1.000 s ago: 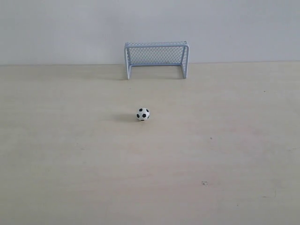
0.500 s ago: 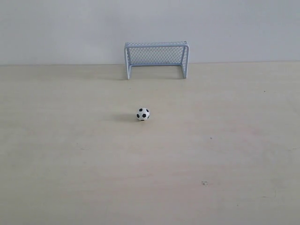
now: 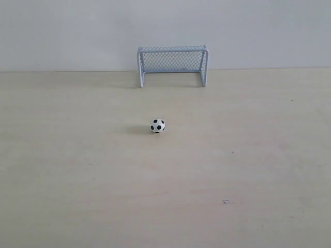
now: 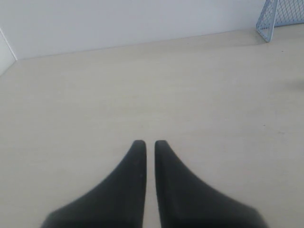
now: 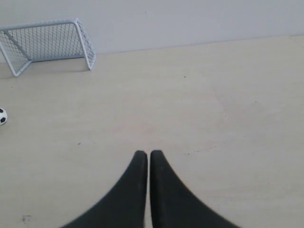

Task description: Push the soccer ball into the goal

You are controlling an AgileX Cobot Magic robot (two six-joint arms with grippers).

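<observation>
The soccer ball (image 3: 158,126) is tiny, white with black patches, and rests on the pale wooden table in the middle of the exterior view. It lies well short of the goal (image 3: 172,65), whose pale blue frame and mesh stand against the back wall. The right wrist view shows the goal (image 5: 47,43) and the ball (image 5: 2,116) at the frame's edge, far from my right gripper (image 5: 148,154), which is shut and empty. A corner of the goal (image 4: 280,19) appears in the left wrist view; my left gripper (image 4: 147,143) is shut on nothing. Neither gripper appears in the exterior view.
A pale wooden table (image 3: 77,170) spreads in every direction around the ball. A white wall (image 3: 62,31) rises right behind the goal. A few small dark specks (image 3: 225,201) mark the tabletop.
</observation>
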